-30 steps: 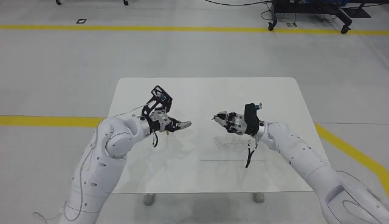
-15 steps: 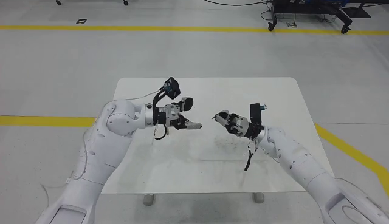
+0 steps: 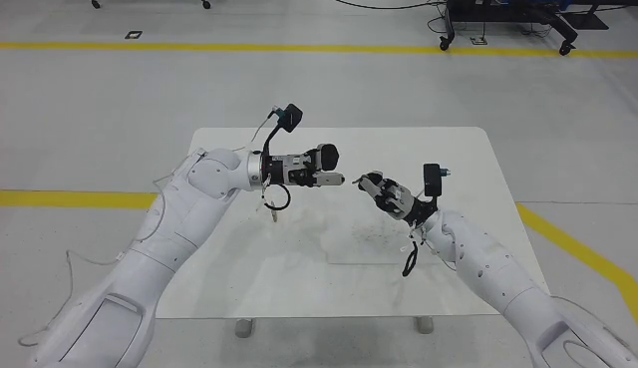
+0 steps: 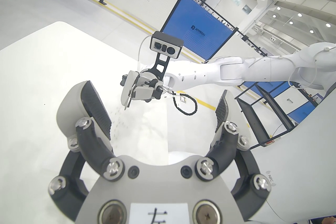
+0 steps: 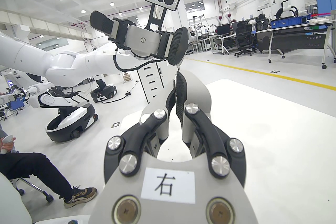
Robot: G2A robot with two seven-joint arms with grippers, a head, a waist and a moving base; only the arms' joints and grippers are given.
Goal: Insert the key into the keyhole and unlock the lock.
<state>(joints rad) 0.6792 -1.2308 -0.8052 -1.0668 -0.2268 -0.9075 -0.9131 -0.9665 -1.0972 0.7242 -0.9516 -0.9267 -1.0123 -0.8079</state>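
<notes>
My left gripper (image 3: 335, 169) hangs above the middle of the white table (image 3: 449, 159), open, with nothing between its ribbed pads (image 4: 98, 109). It points at my right gripper (image 3: 364, 181), which sits a short way off, tip to tip. The right gripper (image 5: 176, 78) is shut, its black pads pressed together, and I see a thin key held between them. From the left wrist view the right gripper (image 4: 127, 101) shows as a narrow closed pair of fingers tilted slightly up, away from the tabletop. The right wrist view has the left gripper (image 5: 139, 34) spread wide just beyond its own fingertips.
The tabletop bears only faint dark scuff marks (image 3: 374, 233) below the right gripper. Its rounded edges lie well outside both grippers. Yellow floor lines (image 3: 80, 198) run past the table; desks and other robots stand far behind.
The left arm has risen and swung toward the table's middle, closing the gap to the right gripper. The right gripper has risen slightly and turned a little.
</notes>
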